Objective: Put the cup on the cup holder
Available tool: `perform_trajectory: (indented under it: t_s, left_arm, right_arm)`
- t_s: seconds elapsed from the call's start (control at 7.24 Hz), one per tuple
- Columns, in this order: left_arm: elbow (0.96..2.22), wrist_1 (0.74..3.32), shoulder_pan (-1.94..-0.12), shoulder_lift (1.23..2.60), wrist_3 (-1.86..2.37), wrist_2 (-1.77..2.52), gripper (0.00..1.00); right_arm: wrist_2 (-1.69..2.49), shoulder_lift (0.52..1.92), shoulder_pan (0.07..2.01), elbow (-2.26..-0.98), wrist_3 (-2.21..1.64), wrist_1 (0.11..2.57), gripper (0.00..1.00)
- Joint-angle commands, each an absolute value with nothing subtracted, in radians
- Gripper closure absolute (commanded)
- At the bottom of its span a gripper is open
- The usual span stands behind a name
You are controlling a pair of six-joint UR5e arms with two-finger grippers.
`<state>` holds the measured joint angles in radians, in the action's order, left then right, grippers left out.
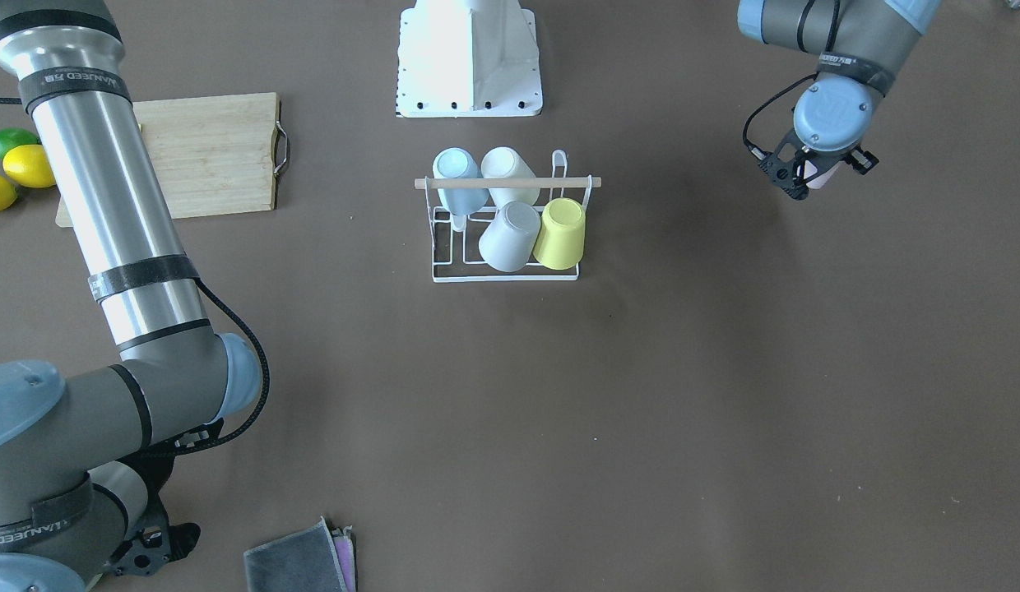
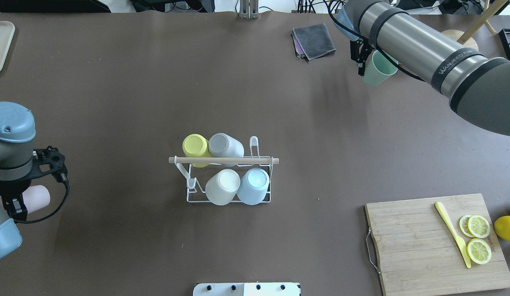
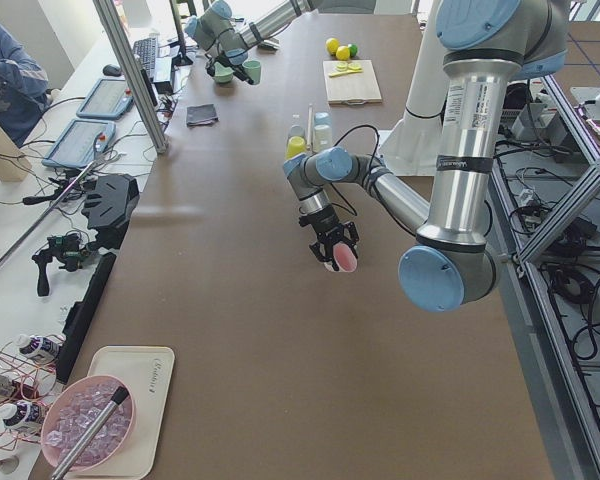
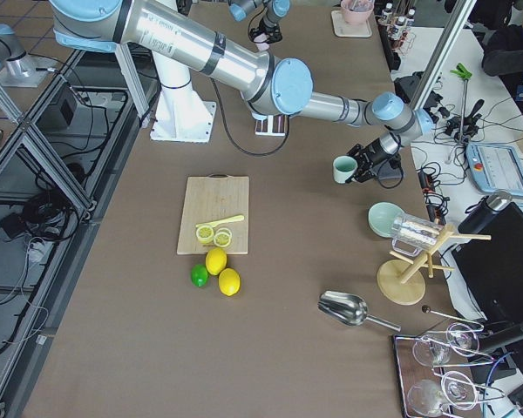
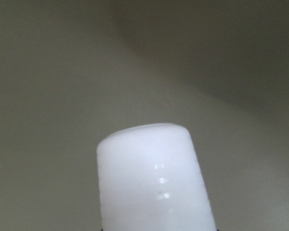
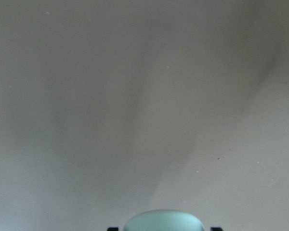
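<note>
Pink cup (image 2: 38, 198) in left gripper (image 2: 23, 200)

Wooden cutting board (image 2: 419, 246) on table's right side, metal handle on one edge. On it sit a yellow knife (image 2: 452, 234) w/ 3 lemon slices (image 2: 478, 250) just beside. Whole lemon (image 2: 506, 228) & lime (image 4: 199, 275) lie off the board's edge. Folded grey cloth (image 2: 314, 40) sits at far edge, pinkish cloth under it. Beige tray (image 2: 0, 45) is at far left corner. Metal scoop (image 4: 344, 307) & wooden mug tree (image 4: 401, 283) are at the table's right end.
</note>
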<state>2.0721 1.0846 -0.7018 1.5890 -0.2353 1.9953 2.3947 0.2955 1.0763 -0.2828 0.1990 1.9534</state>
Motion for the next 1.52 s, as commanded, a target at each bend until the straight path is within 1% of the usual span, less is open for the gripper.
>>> perform_trajectory:
  t_s: [0.0,0.14,0.28,0.41,0.55,0.69,0.97,1.1,1.24,1.38]
  left_arm:
    - [2.187,1.453,-0.703,1.458,-0.091,1.926,0.37]
    - [2.231,1.617,-0.701,1.4,-0.04,1.849,0.37]
    - [2.25,1.775,-0.7,1.381,0.007,1.798,0.37]
    - [2.243,1.93,-0.696,1.371,0.04,1.758,0.37]
    - [2.24,2.054,-0.693,1.371,0.047,1.72,0.37]
    - [2.223,2.192,-0.692,1.371,0.079,1.701,0.37]
    - [2.188,2.462,-0.689,1.371,0.08,1.66,0.37]
    - [2.165,2.585,-0.681,1.371,0.08,1.658,0.37]
    - [2.11,2.732,-0.649,1.373,0.083,1.62,0.37]
    - [2.059,2.914,-0.553,1.373,0.097,1.465,0.37]
  right_arm:
    - [2.399,0.368,1.097,-0.473,0.186,1.942,1.0]
    - [2.399,0.389,1.1,-0.573,0.145,1.941,1.0]
    - [2.402,0.418,1.11,-0.659,0.103,1.912,1.0]
    - [2.417,0.452,1.126,-0.729,0.092,1.861,1.0]
    - [2.43,0.497,1.13,-0.83,0.045,1.83,1.0]
    - [2.43,0.535,1.128,-0.897,-0.031,1.742,1.0]
    - [2.381,0.56,1.1,-0.937,-0.165,1.532,1.0]
    - [2.34,0.581,1.066,-0.996,-0.261,1.447,1.0]
    - [2.282,0.616,1.043,-1.059,-0.353,1.327,1.0]
    - [2.255,0.641,1.028,-1.081,-0.444,1.174,1.0]
